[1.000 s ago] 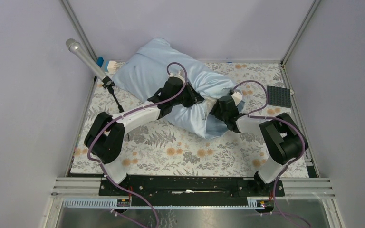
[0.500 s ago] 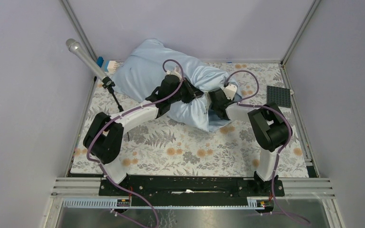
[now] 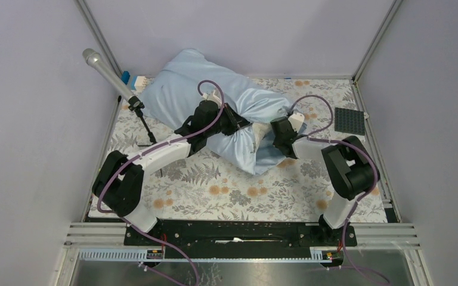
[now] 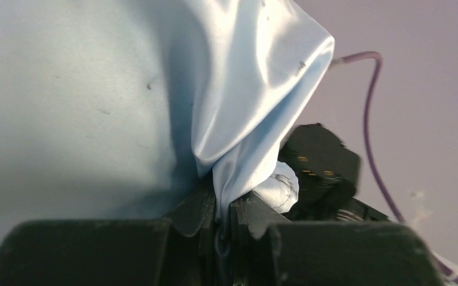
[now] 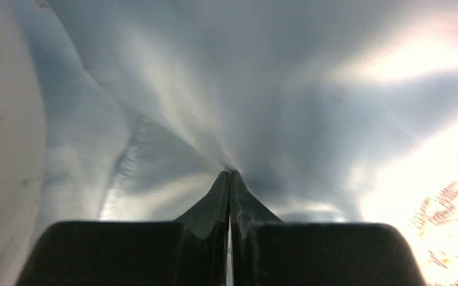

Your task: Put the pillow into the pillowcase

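Lying plump at the far middle of the floral table cloth [image 3: 226,185]: pillowcase [image 3: 214,101], light-blue, satiny, wrinkled, stuffed with the pillow [image 3: 262,132], cream fabric peeking at its near mouth. Left gripper [image 4: 222,207] pinched tight on a gathered pleat of the case; right gripper [image 5: 229,179] likewise clamped on its smooth sheeny cloth

one pillowcase [image 3: 182,89], one pillow [image 3: 262,130], two arms [image 3: 155,152] [image 3: 328,149], one microphone [image 3: 104,71], one dark square plate [image 3: 349,121], one floral cloth [image 3: 214,185].
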Robot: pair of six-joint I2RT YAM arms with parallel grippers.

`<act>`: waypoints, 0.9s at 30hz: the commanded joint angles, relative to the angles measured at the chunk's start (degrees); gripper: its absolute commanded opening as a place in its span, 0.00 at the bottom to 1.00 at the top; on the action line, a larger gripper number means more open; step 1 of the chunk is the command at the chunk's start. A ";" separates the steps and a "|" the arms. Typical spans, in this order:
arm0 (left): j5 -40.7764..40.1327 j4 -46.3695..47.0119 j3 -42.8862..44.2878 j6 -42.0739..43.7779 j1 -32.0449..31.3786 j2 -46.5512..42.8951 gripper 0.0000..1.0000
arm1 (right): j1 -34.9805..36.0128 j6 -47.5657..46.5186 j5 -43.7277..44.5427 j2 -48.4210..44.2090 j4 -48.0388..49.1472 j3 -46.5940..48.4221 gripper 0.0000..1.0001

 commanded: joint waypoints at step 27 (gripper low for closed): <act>0.22 -0.35 7.81 0.41 0.57 -0.27 0.00 | -3.75 -11.99 -9.35 -12.84 32.98 -16.09 0.55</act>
